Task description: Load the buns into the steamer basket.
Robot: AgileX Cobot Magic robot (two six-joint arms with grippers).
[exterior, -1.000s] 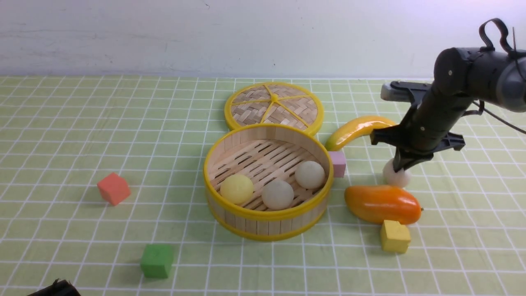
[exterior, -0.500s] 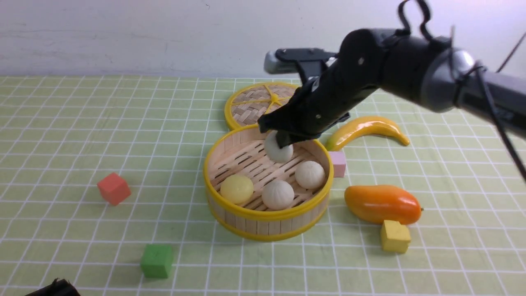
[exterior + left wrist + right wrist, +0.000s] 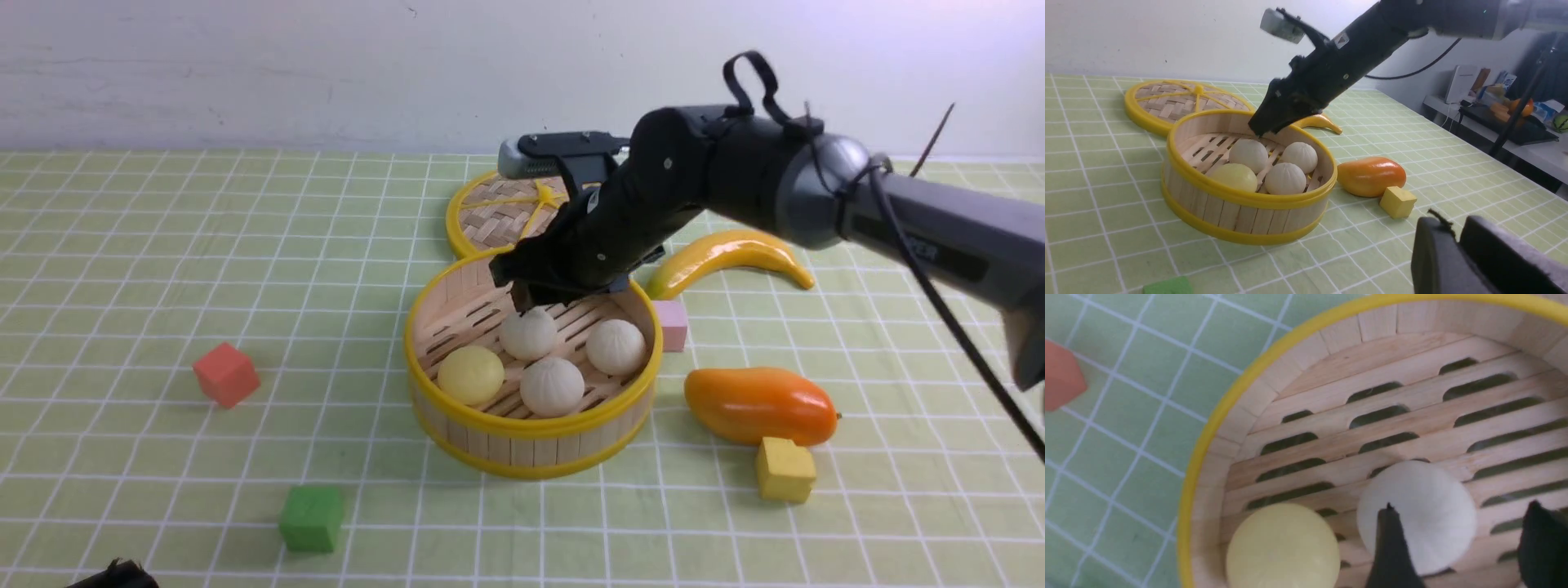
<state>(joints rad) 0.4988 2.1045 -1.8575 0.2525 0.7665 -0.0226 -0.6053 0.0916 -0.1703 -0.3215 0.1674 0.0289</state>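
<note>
Moved from beside the mango, the fourth bun lay in the steamer basket, my right pincer released above it, job apparently done.

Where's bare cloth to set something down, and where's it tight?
Free: the whole left side around the red cube; the front strip between green cube and yellow cube. Crowded: right of the bamboo steamer basket, among pink cube, yellow banana, orange mango.

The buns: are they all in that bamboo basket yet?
Done: all four buns lie in the steamer basket. In hand: nothing; the right claw hangs open over the rear white bun. Left: no bun outside, probably just lifting the claw away.
</note>
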